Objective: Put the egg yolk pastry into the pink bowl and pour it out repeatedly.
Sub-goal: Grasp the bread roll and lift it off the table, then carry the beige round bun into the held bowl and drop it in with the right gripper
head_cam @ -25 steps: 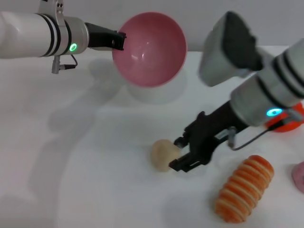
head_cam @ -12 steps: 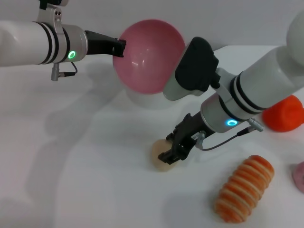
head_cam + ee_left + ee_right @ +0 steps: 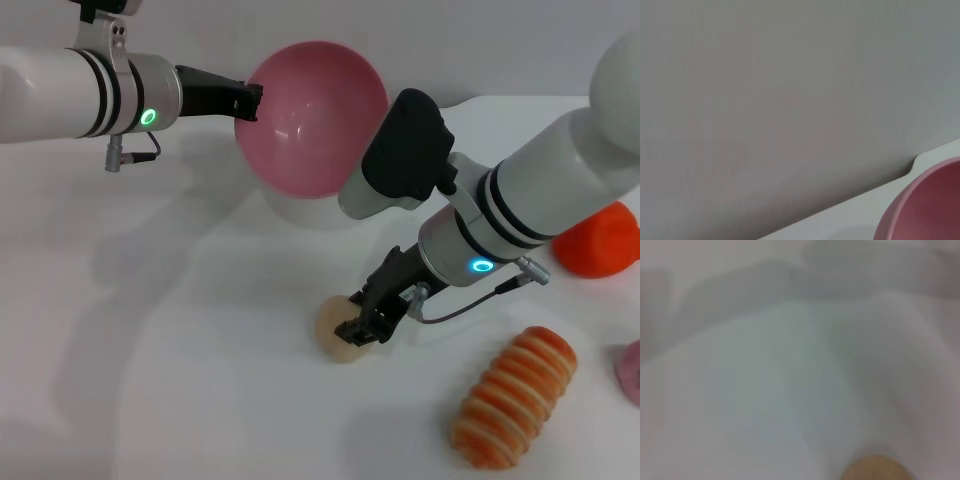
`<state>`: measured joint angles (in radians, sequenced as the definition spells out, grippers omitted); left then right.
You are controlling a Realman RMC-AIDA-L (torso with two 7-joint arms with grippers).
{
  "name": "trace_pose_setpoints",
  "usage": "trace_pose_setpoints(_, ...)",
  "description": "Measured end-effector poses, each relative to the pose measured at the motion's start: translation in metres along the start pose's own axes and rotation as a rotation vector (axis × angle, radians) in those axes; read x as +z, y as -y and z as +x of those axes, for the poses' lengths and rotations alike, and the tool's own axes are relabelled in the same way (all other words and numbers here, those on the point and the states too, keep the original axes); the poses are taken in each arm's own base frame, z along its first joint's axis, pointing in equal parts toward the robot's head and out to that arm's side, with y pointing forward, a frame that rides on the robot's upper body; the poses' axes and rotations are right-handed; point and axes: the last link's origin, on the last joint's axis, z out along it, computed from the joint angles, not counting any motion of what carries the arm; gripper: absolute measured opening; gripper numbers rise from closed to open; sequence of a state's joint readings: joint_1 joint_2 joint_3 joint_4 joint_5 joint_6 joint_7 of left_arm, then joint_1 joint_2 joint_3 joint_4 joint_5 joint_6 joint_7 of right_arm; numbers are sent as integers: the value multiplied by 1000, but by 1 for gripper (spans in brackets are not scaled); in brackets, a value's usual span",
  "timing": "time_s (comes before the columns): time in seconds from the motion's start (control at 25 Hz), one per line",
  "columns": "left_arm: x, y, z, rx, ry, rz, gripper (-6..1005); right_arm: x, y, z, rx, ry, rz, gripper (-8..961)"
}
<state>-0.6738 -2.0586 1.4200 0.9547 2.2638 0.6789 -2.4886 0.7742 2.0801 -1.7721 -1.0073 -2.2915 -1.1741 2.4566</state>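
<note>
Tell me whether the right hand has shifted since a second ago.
Yes. The right hand has moved down onto the egg yolk pastry.

The right gripper covers the near-right side of the egg yolk pastry, so only its left part shows in the head view. The right wrist view is blurred; just a beige sliver of the pastry shows there, cut by the edge. The pink bowl is partly hidden behind the right arm's dark wrist block, and the left wrist view catches only a cropped arc of its rim. A pink object is cut off at the edge, unidentifiable.
</note>
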Motion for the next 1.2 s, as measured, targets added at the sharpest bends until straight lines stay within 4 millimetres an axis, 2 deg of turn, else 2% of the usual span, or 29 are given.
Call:
trace_pose_setpoints(0.12, 0, 0, 0, 3, -1, 1, 40, -1, 0, 0, -2, -2, 0, 389)
trace_pose_setpoints(0.72, 0, 2, -2, -9, -2, 0, 41, -3, 0, -1, -16, -9, -3, 291)
trace_pose_setpoints(0.84, 0, 2, -4, -12, 3, 0, 41, -10, -4, -4, -26, 0, -20, 261)
trace_pose_setpoints(0.96, 1, 2, -5, -14, 9, -1, 41, -34, -12, -14, -57, 47, -40, 233)
trace_pose_setpoints(1.08, 1, 1, -6, -13, 17, -7, 41, -86, -22, -29, -125, 170, -2, 206)
trace_pose_setpoints(1.2, 1, -1, -9, -16, 34, -19, 41, -131, -26, -36, -169, 284, 85, 183)
